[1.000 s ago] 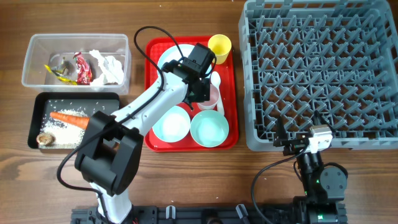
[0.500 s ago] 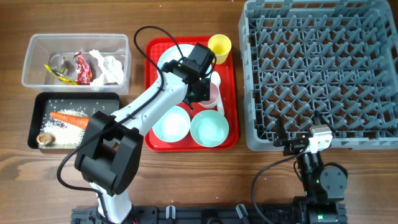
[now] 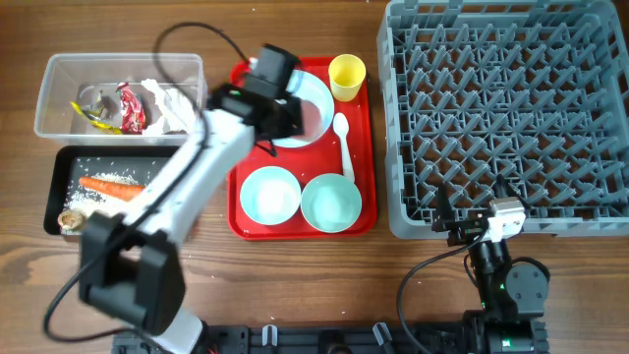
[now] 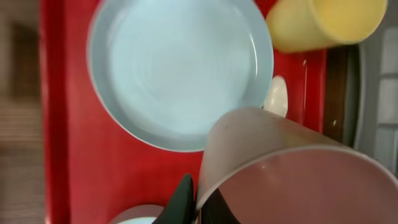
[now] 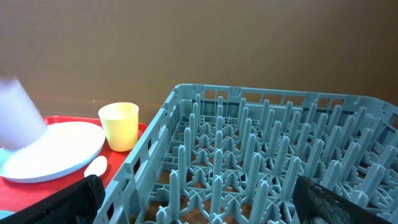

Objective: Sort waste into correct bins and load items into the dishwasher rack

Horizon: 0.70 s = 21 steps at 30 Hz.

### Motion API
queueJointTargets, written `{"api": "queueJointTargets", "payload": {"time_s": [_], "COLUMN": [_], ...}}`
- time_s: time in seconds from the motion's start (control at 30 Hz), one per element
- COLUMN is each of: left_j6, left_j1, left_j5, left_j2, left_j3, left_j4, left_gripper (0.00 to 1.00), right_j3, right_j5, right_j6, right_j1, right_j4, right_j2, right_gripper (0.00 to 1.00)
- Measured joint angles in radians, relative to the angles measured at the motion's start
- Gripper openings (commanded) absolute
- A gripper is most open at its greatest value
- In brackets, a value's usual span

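Wooden bench (image 3: 295,285): the left end effector (image 4: 194,202) pinches the small pink cup (image 4: 280,174) by its rim, over the plate (image 3: 316,84). Lift it left, away from the rack (image 3: 501,108). The right end effector (image 3: 449,224) rests wide.

You see the wooden worktop (image 3: 295,295) from straight above; left wrist looks down close on the round white plate (image 4: 174,68), right wrist sideways.

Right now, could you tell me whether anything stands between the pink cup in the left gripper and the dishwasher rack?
Nothing tall. The left gripper holds the pink cup over the plate; toward the dishwasher rack only the spoon lies flat on the tray, and the yellow cup stands just off that line.
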Motion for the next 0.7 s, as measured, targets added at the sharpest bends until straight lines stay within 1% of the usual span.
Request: {"api": "queueJointTargets", "payload": {"time_s": [0.03, 0.13, 0.2, 0.27, 0.33, 0.4, 0.53, 0.6, 0.7], "left_j6": [0.008, 0.053, 0.099, 0.162, 0.212, 0.296, 0.378, 0.398, 0.415], "left_j1": [0.029, 0.135, 0.218, 0.316, 0.381, 0.47, 0.57, 0.591, 0.596], "left_j5": [0.019, 0.142, 0.266, 0.433, 0.578, 0.812, 1.125, 1.229, 1.321], "left_j2": [-0.019, -0.045, -0.046, -0.046, -0.046, -0.046, -0.046, -0.046, -0.046], "left_j3": [0.0, 0.0, 0.0, 0.0, 0.0, 0.0, 0.0, 0.0, 0.0], "left_j4": [0.0, 0.001, 0.003, 0.008, 0.01, 0.011, 0.012, 0.011, 0.011], "left_gripper": [0.04, 0.04, 0.04, 0.04, 0.04, 0.04, 0.04, 0.04, 0.04], "right_j3": [0.0, 0.0, 0.0, 0.0, 0.0, 0.0, 0.0, 0.0, 0.0], "right_j5": [0.0, 0.0, 0.0, 0.0, 0.0, 0.0, 0.0, 0.0, 0.0], "right_j6": [0.0, 0.0, 0.0, 0.0, 0.0, 0.0, 0.0, 0.0, 0.0], "right_j1": [0.0, 0.0, 0.0, 0.0, 0.0, 0.0, 0.0, 0.0, 0.0], "right_j4": [0.0, 0.0, 0.0, 0.0, 0.0, 0.0, 0.0, 0.0, 0.0], "right_j2": [0.0, 0.0, 0.0, 0.0, 0.0, 0.0, 0.0, 0.0, 0.0], "right_gripper": [1.0, 1.0, 1.0, 1.0, 1.0, 1.0, 1.0, 1.0, 1.0]}}
